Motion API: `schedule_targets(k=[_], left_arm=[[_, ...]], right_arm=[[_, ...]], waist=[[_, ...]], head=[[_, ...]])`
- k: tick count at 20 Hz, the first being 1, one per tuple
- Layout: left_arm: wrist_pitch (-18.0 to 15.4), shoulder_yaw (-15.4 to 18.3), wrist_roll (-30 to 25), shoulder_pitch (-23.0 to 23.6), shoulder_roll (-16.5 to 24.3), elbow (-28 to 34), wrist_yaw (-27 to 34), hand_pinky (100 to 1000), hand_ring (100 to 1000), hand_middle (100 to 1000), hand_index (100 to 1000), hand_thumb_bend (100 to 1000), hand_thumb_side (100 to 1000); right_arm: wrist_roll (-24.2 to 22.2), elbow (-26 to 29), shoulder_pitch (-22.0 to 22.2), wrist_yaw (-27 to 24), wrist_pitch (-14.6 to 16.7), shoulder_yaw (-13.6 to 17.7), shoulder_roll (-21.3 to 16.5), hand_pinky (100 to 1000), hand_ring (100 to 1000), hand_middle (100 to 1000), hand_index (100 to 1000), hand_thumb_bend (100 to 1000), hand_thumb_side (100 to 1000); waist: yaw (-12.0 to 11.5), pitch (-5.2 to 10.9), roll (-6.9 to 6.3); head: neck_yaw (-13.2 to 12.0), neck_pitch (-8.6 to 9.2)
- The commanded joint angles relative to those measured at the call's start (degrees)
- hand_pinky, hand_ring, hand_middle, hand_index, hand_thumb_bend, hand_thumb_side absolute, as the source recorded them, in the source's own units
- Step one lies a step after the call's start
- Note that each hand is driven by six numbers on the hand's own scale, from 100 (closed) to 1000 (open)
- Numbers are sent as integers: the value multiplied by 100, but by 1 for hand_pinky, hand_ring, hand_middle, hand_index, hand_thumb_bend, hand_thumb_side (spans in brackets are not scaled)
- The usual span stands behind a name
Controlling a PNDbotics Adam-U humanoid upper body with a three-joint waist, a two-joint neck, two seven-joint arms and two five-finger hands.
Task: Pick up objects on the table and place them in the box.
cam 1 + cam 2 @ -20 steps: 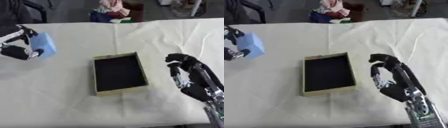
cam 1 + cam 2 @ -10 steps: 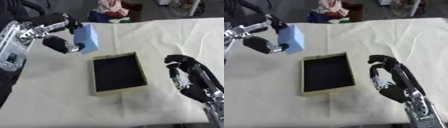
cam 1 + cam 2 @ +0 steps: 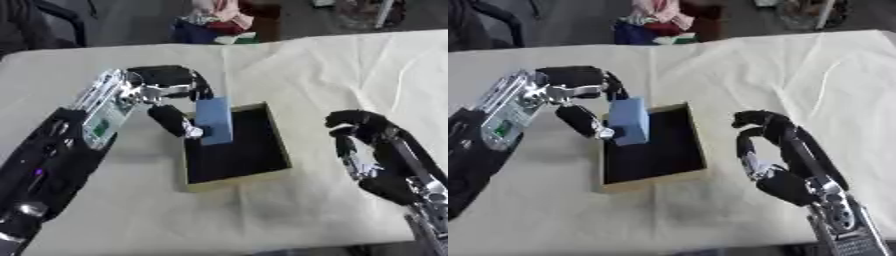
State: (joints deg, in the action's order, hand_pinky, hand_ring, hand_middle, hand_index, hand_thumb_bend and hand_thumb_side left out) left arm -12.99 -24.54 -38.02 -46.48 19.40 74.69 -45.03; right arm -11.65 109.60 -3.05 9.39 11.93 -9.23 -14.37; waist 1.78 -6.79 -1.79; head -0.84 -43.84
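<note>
A light blue block (image 3: 214,120) hangs upright over the left part of the box (image 3: 277,135), a shallow tan tray with a black inside that lies in the middle of the table. My left hand (image 3: 168,82) is shut on the block, fingers over its top and thumb beneath its left side. My right hand (image 3: 367,138) hovers to the right of the box with its fingers curled and nothing in them.
A cream cloth (image 3: 332,65) covers the table. Beyond the far edge a heap of coloured fabric (image 3: 219,20) lies on the floor. A dark chair (image 3: 39,22) stands at the far left.
My left arm has swung the blue block from the table's left side rightwards and down, until it is over the box. The right hand has stayed in place.
</note>
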Motion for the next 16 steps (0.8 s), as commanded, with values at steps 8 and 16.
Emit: schedule_targets(k=[8, 16], left_arm=[[52, 173, 88, 68, 181, 347, 217, 824, 766, 779, 919, 583, 610], [635, 1175, 784, 678, 196, 1521, 750, 799, 713, 717, 851, 589, 667]], right_arm=[[9, 50, -55, -41, 0, 19, -34, 723, 826, 666, 803, 100, 469], [92, 42, 21, 9, -10, 110, 31, 723, 826, 666, 803, 100, 470]], waist=[[-21, 63, 12], [-240, 63, 100]], head=[[23, -28], [189, -28]])
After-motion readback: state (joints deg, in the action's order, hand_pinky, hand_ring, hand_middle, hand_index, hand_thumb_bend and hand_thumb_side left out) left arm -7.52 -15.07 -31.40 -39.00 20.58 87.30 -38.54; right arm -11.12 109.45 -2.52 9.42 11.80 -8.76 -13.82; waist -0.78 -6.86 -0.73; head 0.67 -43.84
